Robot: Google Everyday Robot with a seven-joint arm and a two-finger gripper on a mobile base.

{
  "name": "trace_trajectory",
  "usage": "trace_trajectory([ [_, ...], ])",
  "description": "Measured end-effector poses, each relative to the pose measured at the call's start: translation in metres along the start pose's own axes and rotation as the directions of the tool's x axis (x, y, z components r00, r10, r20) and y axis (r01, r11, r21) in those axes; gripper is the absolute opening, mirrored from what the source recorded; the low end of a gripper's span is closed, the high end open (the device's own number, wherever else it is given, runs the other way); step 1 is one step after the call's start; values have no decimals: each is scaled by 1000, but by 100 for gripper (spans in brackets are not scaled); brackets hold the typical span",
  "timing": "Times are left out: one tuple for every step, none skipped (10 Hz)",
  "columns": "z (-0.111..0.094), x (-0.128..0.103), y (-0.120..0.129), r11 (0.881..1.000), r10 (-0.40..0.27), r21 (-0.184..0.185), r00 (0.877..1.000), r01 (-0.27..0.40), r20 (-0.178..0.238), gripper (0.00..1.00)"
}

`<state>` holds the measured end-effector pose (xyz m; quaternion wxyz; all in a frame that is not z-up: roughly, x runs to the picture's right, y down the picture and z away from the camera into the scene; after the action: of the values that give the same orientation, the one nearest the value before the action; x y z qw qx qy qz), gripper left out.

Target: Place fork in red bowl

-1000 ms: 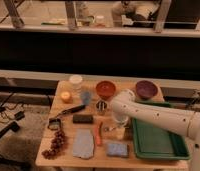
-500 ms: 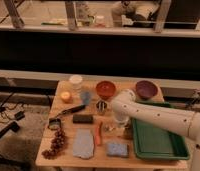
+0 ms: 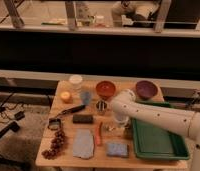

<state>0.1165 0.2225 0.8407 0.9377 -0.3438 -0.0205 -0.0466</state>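
The red bowl point(image 3: 105, 89) stands at the back middle of the wooden table point(image 3: 63, 161), bright orange inside and with nothing in it. My gripper point(image 3: 116, 125) hangs from the white arm point(image 3: 158, 117) and is low over the table, just left of the green tray and right of the orange carrot-like stick point(image 3: 98, 134). It is well in front of the red bowl. A small silvery bit point(image 3: 108, 128) shows at the gripper's tip and may be the fork. I cannot tell whether it is held.
A maroon bowl point(image 3: 146, 90) stands at the back right and a green tray point(image 3: 155, 137) at the front right. A white cup point(image 3: 75, 80), blue cup point(image 3: 86, 96), metal cup point(image 3: 100, 106), black-handled tool point(image 3: 68, 112), dark block point(image 3: 83, 119), blue cloth point(image 3: 83, 144), blue sponge point(image 3: 116, 149) and grapes point(image 3: 55, 145) fill the left.
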Motion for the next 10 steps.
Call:
trace_trajectory([
  [0,-1,0,1000,-4,0,1000,4,2,57],
  [-1,-4,0,1000,-9,2,1000,9,7,57],
  [-3,-8,0,1000,-21,3,1000,21,15,57],
  [-4,-10,-1,1000,-27,4,999,27,17,57],
  [-5,-13,-1,999,-38,5,999,38,20,57],
  [-5,-16,-1,999,-45,5,999,45,21,57],
  [-5,-18,-2,999,-52,4,998,52,23,56],
  [-5,-19,-2,998,-57,3,998,57,26,50],
  [-4,-19,-2,998,-61,0,998,61,26,40],
  [-3,-18,-2,998,-62,-3,998,62,25,37],
])
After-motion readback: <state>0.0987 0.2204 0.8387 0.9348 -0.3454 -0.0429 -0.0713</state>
